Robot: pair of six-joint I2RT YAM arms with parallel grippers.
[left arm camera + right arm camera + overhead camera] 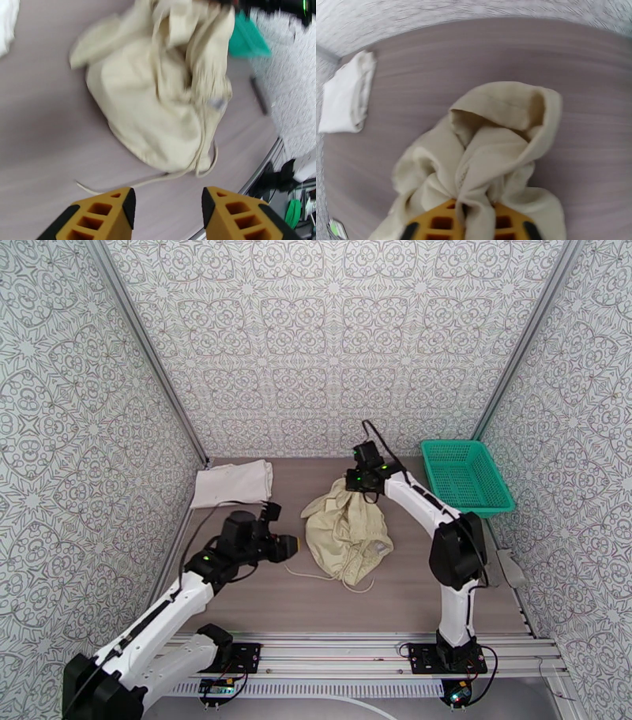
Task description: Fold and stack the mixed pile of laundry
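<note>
Grey worktop (442, 595), beige garment (347, 532) heaped mid-way, white T-shirt (233, 483) folded at the far-left corner. Right tool (478, 213) is clamped on a bunched fold at the garment's far end; left tool (168, 205) hangs released, just left of the garment

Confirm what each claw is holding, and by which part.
Right claw pinches a bunched fold at the far edge of the beige garment. Left claw is open, holding nothing.

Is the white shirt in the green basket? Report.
No, the folded white shirt lies on the table's far left, apart from the basket at the right.
</note>
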